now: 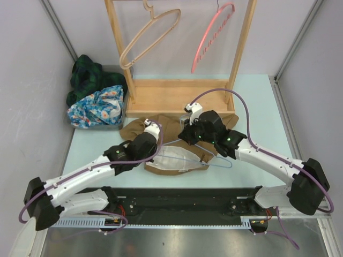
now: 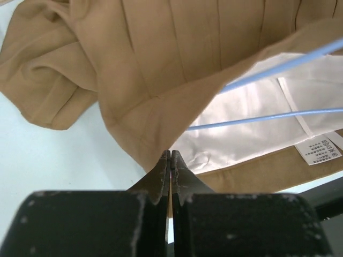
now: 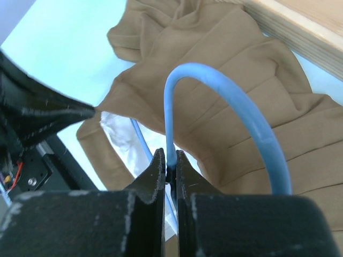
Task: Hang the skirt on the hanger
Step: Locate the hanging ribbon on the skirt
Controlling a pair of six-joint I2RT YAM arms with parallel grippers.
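At mid-table, near the arms: tan skirt (image 1: 136, 128) lay crumpled on the pale table (image 1: 91, 150), just in front of the wooden rack (image 1: 177, 96); its pleated fabric was bunched toward the left, and the waist opening faced the near edge, showing the white lining (image 2: 257, 128); a small printed label (image 2: 317, 150) sat on that lining.

Blue wire hanger (image 3: 257, 128) lay partly inside the skirt; two of its thin wires ran in under the tan edge and over the lining; its curved hook stood out on the right side, above the pleats.

Left gripper (image 2: 170, 159): jaws pressed fully together at the corner of the waist edge, where tan cloth met lining; a thin pinch of that edge appeared caught between the tips, though the cloth at the very tips was hard to make out.

Right gripper (image 3: 170, 163): jaws clamped on the hanger, at the base of the hook; the wire passed straight between the fingertips.

On the rack's rail: a wooden hanger (image 1: 144, 40) at left and a pink hanger (image 1: 211, 40) at right, both hanging free and tilted.

Far left of the table, against the wall: a pile of clothes (image 1: 94, 99), dark green plaid over blue floral print, well apart from the skirt.
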